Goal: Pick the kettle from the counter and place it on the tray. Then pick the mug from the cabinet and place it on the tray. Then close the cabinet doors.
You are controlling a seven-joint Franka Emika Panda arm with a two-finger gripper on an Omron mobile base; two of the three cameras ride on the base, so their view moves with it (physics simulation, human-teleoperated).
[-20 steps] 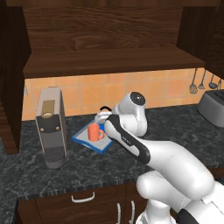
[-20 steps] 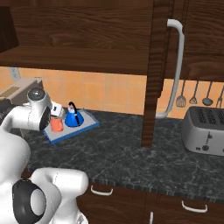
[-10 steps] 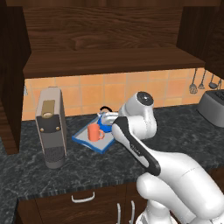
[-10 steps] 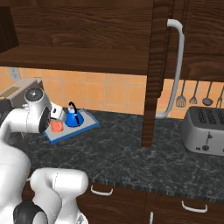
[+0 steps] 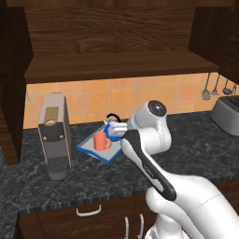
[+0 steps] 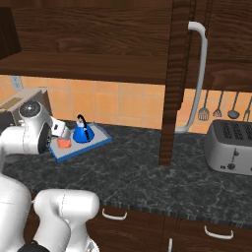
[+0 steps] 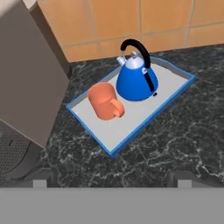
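Hand view looks down on one blue-rimmed tray [image 7: 131,118] on the dark counter [image 7: 175,144], holding one orange mug [image 7: 104,101] just left of one blue kettle [image 7: 134,78], apart. Two fingertips [image 7: 39,183] stand spread, holding nothing. Right base view adds an open cabinet door [image 6: 178,74] and toaster [image 6: 230,146]. Left base view shows a coffee machine [image 5: 55,135] left of the tray.

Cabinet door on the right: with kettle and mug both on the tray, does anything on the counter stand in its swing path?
Nothing visible does. The open cabinet door hangs above the counter; the toaster stands right of it, below its lower edge. The kettle, mug and tray sit far left.
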